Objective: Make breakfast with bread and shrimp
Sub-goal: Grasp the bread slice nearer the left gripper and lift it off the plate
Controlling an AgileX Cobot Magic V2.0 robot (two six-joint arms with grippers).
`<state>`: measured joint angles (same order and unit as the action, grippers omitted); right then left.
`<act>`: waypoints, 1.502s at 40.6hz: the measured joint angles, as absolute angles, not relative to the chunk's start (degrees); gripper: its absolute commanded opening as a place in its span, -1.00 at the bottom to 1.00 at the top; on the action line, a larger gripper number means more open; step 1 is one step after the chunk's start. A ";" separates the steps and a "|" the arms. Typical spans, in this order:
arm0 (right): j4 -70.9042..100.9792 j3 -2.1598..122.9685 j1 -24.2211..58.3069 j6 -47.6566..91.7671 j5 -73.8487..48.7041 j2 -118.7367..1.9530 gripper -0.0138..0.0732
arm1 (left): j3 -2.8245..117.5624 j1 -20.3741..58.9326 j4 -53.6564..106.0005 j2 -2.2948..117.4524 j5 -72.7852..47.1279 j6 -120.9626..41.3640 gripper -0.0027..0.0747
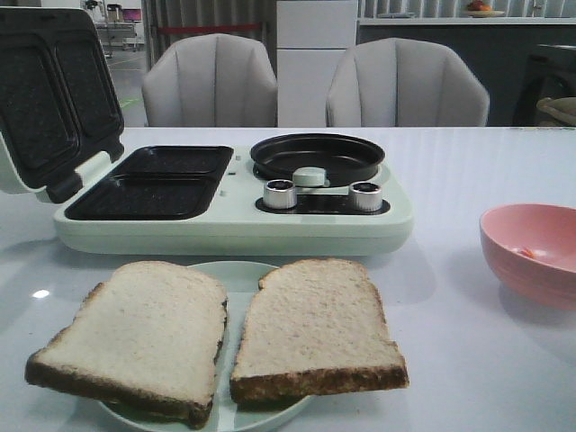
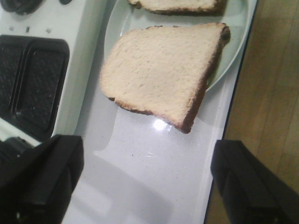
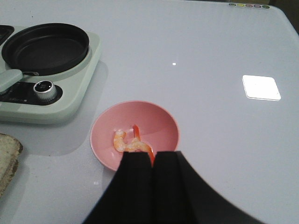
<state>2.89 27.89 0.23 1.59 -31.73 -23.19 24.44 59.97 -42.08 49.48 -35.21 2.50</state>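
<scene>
Two bread slices (image 1: pixel 135 337) (image 1: pixel 315 328) lie side by side on a pale green plate (image 1: pixel 243 274) at the table's front. My left gripper (image 2: pixel 147 182) is open and empty over bare table, short of the nearer slice (image 2: pixel 161 70); the other slice (image 2: pixel 177 4) lies beyond it. The shrimp (image 3: pixel 131 143) lies curled in a salmon-pink bowl (image 3: pixel 159 121) on the right (image 1: pixel 526 279), seen there as a small orange speck (image 1: pixel 526 253). My right gripper (image 3: pixel 153 156) is shut, its tips above the bowl's near rim, over the shrimp's tail. Neither gripper shows in the front view.
A pale green breakfast maker (image 1: pixel 225 234) stands behind the plate, with its lid (image 1: pixel 54 90) open at the left, two black sandwich wells (image 1: pixel 153 184), a round black pan (image 1: pixel 317 155) and two knobs. Two grey chairs stand behind the table. The table's edge (image 2: pixel 224 135) runs beside my left gripper.
</scene>
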 measured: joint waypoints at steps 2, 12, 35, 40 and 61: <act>2.89 27.89 0.23 1.59 -31.73 -23.19 -0.66 | 24.44 62.28 -45.74 52.17 -35.21 5.37 0.58; 2.89 27.89 0.23 1.49 -31.73 -23.19 -0.66 | 24.44 68.29 -64.43 66.52 -35.86 17.81 0.57; 2.89 27.89 0.23 1.49 -31.73 -23.19 -0.66 | 24.44 67.34 -85.04 86.04 -39.17 40.90 0.57; 2.89 27.89 0.23 1.49 -31.73 -23.19 -0.66 | 24.55 66.69 -86.99 87.73 -40.78 43.61 0.46; 2.89 27.89 0.23 1.49 -31.73 -23.19 -0.66 | 24.63 68.02 -90.89 89.31 -44.67 45.62 -0.68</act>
<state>2.89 27.89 0.23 1.49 -31.73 -23.19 24.63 68.02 -90.89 89.31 -44.67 45.62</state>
